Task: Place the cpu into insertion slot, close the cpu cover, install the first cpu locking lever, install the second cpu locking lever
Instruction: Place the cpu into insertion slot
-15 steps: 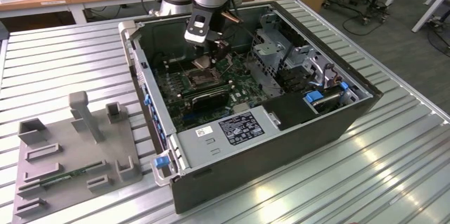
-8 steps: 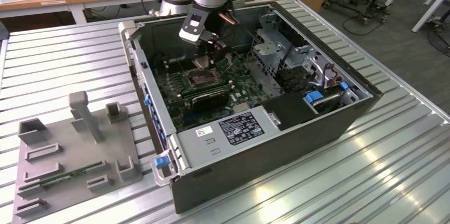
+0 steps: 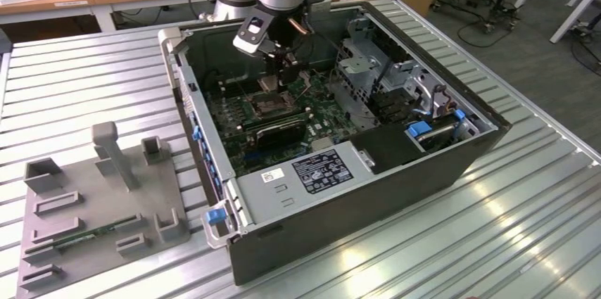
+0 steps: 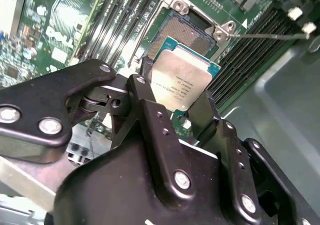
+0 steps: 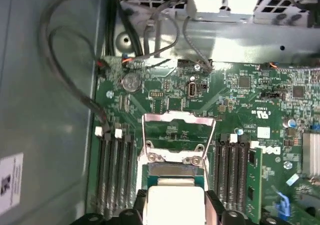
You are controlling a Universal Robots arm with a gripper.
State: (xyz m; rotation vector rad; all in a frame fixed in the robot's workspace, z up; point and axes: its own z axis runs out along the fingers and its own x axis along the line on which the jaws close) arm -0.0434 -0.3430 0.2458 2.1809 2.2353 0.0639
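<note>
My gripper [image 4: 172,92] is shut on the cpu [image 4: 181,82], a pale silver square chip gripped by two opposite edges between black fingers [image 4: 145,97]. The chip hangs tilted just above the insertion slot [image 4: 187,32], a dark square socket with a silvery rim on the green board. In the first wrist view the cpu [image 5: 175,200] sits between the fingers of my gripper [image 5: 175,207], with a strip of the insertion slot [image 5: 172,170] beyond it. The cpu cover [image 5: 179,117] stands raised beyond the slot. In the exterior view my gripper [image 3: 284,74] is inside the computer case, above the insertion slot [image 3: 266,107].
Rows of memory slots [image 5: 116,170] flank the socket on both sides. A thin wire lever [image 4: 270,35] sticks out from the socket's corner. The case walls [image 3: 202,141], drive cage [image 3: 376,67] and loose cables [image 5: 65,70] hem in the board. A grey fixture [image 3: 103,186] lies on the table.
</note>
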